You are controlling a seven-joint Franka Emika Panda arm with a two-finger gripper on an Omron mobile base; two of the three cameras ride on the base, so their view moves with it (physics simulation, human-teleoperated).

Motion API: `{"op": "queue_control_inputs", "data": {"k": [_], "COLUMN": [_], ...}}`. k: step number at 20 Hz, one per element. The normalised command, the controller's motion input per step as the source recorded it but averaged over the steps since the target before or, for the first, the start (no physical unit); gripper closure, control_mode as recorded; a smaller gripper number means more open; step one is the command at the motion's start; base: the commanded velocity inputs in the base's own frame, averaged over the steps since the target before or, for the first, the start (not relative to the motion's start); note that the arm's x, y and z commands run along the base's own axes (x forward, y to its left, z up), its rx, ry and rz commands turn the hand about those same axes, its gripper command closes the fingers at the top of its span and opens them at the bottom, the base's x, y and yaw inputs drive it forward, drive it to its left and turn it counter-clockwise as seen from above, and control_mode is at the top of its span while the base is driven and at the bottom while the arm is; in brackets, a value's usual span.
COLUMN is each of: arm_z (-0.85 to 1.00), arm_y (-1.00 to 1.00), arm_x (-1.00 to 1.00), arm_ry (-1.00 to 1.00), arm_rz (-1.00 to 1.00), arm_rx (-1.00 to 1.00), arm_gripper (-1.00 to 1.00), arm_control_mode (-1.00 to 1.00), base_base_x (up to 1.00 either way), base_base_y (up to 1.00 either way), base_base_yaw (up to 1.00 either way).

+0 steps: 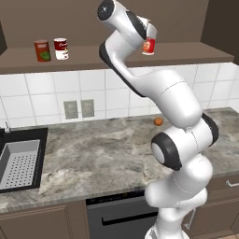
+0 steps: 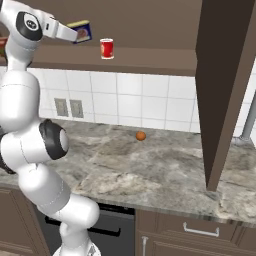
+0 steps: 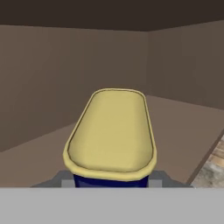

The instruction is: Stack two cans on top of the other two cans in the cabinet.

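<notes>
In the hand view the small dark blue can with a yellow top [image 3: 110, 135] is cut off below by the picture's lower band, so only a sliver of its blue wall shows. The hand [image 3: 109, 180] shows as two grey stubs beside the can, and their contact with it is hidden. In the right base view the white arm covers the can's left end [image 2: 82, 32]. In the left base view the arm hides part of the bright red can with a pale centre label [image 1: 149, 46], and the labels of the two cans at the left of the shelf [image 1: 42, 50] are too small to read. The steel sink [image 1: 18, 163] is cut by the left edge.
</notes>
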Motion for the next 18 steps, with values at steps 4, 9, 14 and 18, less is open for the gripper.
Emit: {"op": "queue_control_inputs", "data": {"k": [4,9,14,18], "arm_z": [0.04,0.0,0.0,0.06], "arm_y": [-0.22,-0.09,-0.09,-0.08], "arm_x": [-0.1,-0.02,0.02,0.05], "arm_ry": [0.0,-0.01,0.0,0.0], "arm_rz": [-0.14,-0.06,-0.04,-0.04], "arm_rx": [0.0,0.0,0.0,0.01], "arm_gripper": [1.0,1.0,1.0,1.0], "arm_control_mode": [-1.0,-1.0,-1.0,-1.0], "base_base_x": [0.0,0.0,0.0,0.0], "base_base_y": [0.0,0.0,0.0,0.0], "base_base_yaw": [0.0,0.0,0.0,0.0]}}
